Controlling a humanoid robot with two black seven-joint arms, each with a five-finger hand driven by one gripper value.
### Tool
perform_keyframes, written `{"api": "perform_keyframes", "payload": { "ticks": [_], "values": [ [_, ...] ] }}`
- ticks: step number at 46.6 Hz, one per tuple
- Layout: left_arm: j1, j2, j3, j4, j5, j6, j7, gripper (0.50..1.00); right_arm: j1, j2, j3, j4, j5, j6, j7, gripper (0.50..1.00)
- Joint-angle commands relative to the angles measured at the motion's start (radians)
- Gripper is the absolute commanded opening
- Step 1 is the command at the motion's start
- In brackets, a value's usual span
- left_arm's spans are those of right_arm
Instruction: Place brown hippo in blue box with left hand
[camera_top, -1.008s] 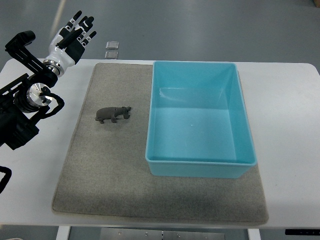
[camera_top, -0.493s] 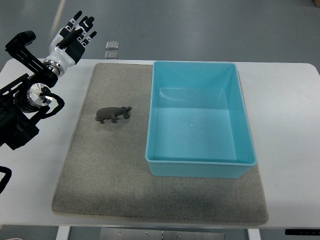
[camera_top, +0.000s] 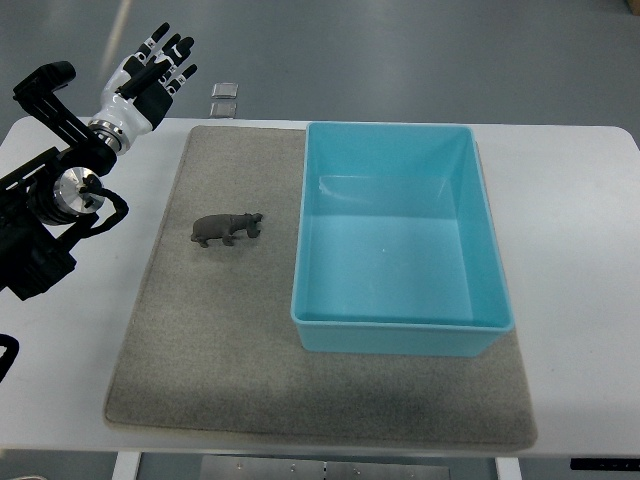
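A small brown hippo (camera_top: 228, 229) stands on the grey mat (camera_top: 210, 340), its head toward the blue box (camera_top: 398, 240) just to its right. The box is open-topped and holds nothing. My left hand (camera_top: 160, 68) hangs past the table's far left corner, fingers spread and holding nothing, well up and left of the hippo. Its black arm (camera_top: 50, 210) runs down the left edge. No right arm shows.
Two small square clear tiles (camera_top: 224, 98) lie on the floor beyond the table's far edge. The white table (camera_top: 580, 250) extends right of the box, and the mat reaches nearly to its front edge.
My left hand has barely moved. The hippo and the box have not moved.
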Motion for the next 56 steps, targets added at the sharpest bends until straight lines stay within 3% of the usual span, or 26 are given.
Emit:
{"api": "perform_keyframes", "payload": {
  "ticks": [1, 20, 41, 56],
  "values": [
    [-0.003, 0.018, 0.041, -0.029, 0.002, 0.0, 0.0, 0.994, 0.0, 0.0, 0.0, 0.0, 0.0, 0.0, 0.0, 0.936],
    [-0.09, 0.158, 0.325, -0.181, 0.098, 0.0, -0.001, 0.994, 0.0, 0.0, 0.0, 0.0, 0.0, 0.0, 0.0, 0.936],
    [-0.11, 0.284, 0.333, -0.324, 0.558, -0.032, 0.0, 0.994, 0.0, 0.0, 0.0, 0.0, 0.0, 0.0, 0.0, 0.936],
    [-0.201, 0.411, 0.486, -0.448, 0.798, -0.072, -0.001, 0.994, 0.0, 0.0, 0.0, 0.0, 0.0, 0.0, 0.0, 0.936]
  ]
}}
